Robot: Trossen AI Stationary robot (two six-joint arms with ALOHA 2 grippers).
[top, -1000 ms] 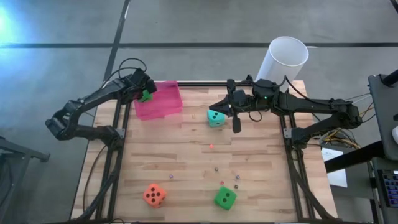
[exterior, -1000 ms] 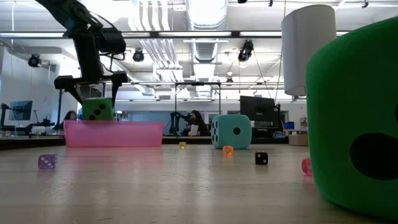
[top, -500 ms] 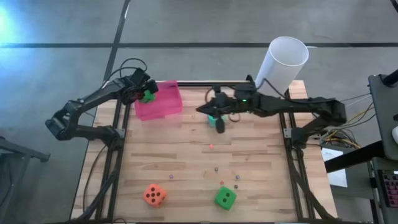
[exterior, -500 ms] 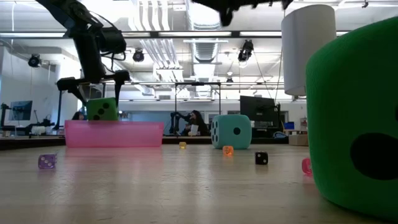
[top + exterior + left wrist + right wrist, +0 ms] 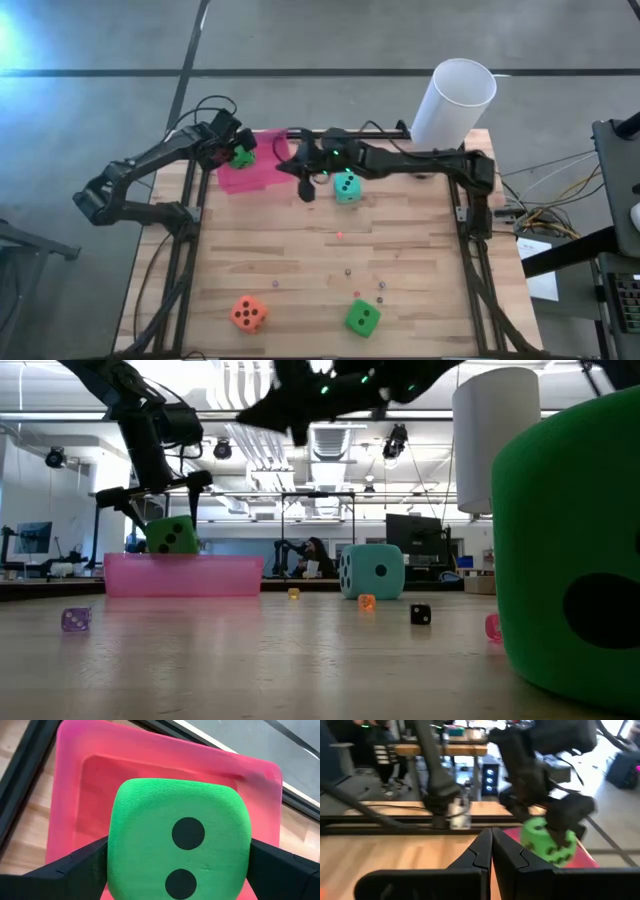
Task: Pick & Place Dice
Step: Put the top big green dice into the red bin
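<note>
Reaching across the table, my right arm is now stretching well to the left of where it was a second ago, passing the teal die it had been hovering beside. Its gripper [image 5: 306, 186] is hanging with fingers pressed together, holding nothing, just off the bin's [image 5: 262, 176] right edge. I am seeing the same from its wrist camera: the two fingers [image 5: 492, 851] are lying flat against each other, pointing toward the left gripper.

My left gripper [image 5: 233, 152] is sitting over the bin's left end with its fingers spread wide on either side of a green die [image 5: 241, 155]. In the left wrist view the die [image 5: 178, 852] is filling the gap, both fingers touching its sides, with the pink bin [image 5: 75, 780] beneath. In the low view the die [image 5: 172, 536] is hanging tilted just above the bin's rim [image 5: 183, 574]; it has tipped slightly since a second ago.

The teal die [image 5: 347, 187] is resting on the table [image 5: 420, 250] just right of the right gripper. The orange die [image 5: 248, 313] and the second green die [image 5: 362, 318] are lying near the front edge, well apart from both arms. A white tube [image 5: 452, 103] is standing at the far right corner.
</note>
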